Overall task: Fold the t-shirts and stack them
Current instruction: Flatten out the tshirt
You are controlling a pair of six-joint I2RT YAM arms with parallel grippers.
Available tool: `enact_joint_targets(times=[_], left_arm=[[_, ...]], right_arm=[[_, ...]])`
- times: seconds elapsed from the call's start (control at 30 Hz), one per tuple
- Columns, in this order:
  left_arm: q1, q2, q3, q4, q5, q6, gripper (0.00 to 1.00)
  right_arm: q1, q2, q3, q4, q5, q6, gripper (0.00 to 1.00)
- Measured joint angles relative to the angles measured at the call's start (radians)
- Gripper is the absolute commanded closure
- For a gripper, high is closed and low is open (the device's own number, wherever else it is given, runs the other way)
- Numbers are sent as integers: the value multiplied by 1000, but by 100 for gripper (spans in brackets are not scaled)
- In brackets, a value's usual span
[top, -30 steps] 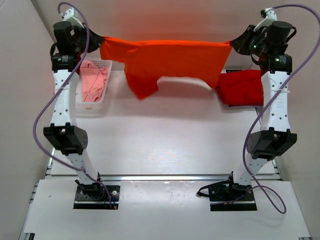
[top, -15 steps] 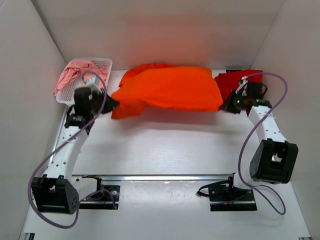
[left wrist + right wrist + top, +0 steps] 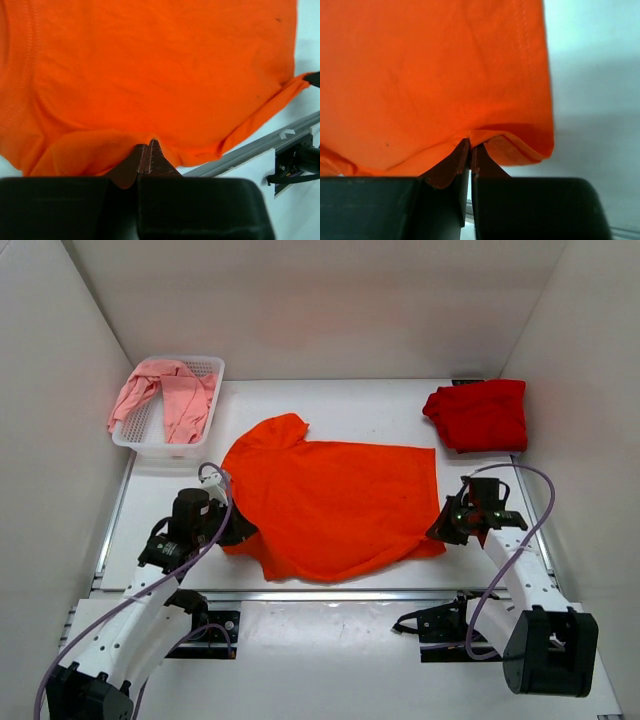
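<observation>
Orange shirt [image 3: 335, 502]: spread flat on the worktop [image 3: 350, 410].
Left hand [image 3: 243, 533]: clenched on its near-left edge.
Right hand [image 3: 438, 531]: pinching its near-right corner.

no readable text, no labels, no brands, no numbers anywhere

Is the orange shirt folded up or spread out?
Spread out. The orange shirt lies flat on the table, a sleeve sticking out; the left gripper and right gripper pinch its near edge.
</observation>
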Motion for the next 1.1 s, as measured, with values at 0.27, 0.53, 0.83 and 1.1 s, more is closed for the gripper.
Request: enact_joint_targets(times=[0.27, 0.53, 0.83, 1.1], left_arm=[[23, 19, 5, -31, -64, -11, 100], [95, 100, 68, -35, -140, 2, 100], [121, 115, 121, -52, -209, 37, 100], [162, 176, 225, -36, -191, 46, 100]], right_arm=[[-106, 15, -8, -27, -3, -13, 100], [-149, 94, 18, -23, -34, -42, 100], [-152, 71, 29, -24, -77, -39, 100], [-138, 85, 135, -34, -119, -31, 100]])
